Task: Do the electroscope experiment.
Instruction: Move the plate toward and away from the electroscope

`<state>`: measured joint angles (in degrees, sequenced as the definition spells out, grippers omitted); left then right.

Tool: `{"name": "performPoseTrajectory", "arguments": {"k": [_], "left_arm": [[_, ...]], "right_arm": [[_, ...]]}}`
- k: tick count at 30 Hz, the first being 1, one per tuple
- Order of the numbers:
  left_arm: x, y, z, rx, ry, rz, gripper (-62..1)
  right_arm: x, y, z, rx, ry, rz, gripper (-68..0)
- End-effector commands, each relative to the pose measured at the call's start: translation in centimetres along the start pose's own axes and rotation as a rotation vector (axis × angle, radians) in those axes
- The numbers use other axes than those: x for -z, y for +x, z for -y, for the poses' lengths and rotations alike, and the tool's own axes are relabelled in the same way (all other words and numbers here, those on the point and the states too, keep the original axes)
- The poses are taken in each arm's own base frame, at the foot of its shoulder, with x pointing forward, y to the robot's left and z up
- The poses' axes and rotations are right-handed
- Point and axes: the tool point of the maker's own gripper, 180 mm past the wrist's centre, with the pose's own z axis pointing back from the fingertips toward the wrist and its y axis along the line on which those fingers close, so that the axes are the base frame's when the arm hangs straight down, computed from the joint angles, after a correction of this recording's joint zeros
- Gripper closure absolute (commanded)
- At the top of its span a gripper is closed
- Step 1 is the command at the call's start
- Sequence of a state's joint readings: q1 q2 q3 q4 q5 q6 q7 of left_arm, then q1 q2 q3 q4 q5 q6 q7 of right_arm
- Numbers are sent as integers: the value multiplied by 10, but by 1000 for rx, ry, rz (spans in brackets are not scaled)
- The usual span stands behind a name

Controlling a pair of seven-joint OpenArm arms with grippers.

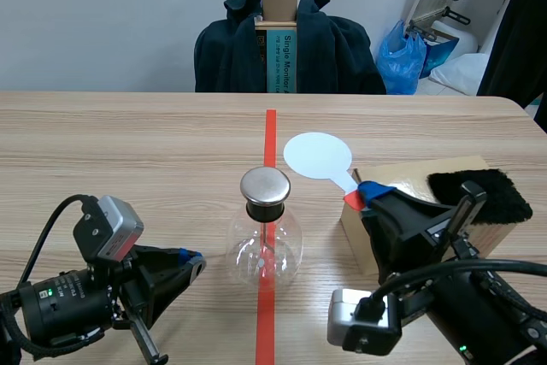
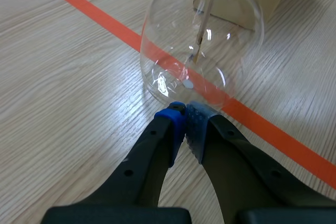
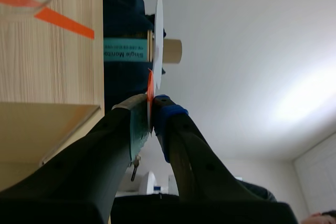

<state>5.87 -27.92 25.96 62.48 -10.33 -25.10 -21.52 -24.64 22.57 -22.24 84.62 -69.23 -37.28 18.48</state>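
Looks like the charged-disc step: got the flat white round paddle (image 1: 317,156) pinched by its red handle (image 1: 353,200) in the right gripper (image 1: 366,197), up in the air just beyond the clear round glass flask (image 1: 264,245) with the silver cap (image 1: 264,185) on the tape line (image 1: 270,134). Got the left gripper (image 2: 185,113) closed on nothing beside the flask's belly. Probably needs easing the disc over to that cap next.

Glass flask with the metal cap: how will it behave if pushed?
Likely fragile: the flask is clear glass. Smooth, rounded walls probably slip in a grip. The metal cap on its narrow neck may make it top-heavy, apt to tip.
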Motion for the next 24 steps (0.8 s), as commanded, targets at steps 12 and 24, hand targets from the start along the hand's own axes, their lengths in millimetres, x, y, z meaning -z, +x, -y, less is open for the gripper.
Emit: {"name": "performPoseTrajectory", "arguments": {"k": [12,24], "left_arm": [[3,14,0,0,1,56,-32],[3,14,0,0,1,56,-32]], "right_arm": [[0,30,7,-23,-27,193,-6],[-1,36,7,-23,-27,227,-7]]}}
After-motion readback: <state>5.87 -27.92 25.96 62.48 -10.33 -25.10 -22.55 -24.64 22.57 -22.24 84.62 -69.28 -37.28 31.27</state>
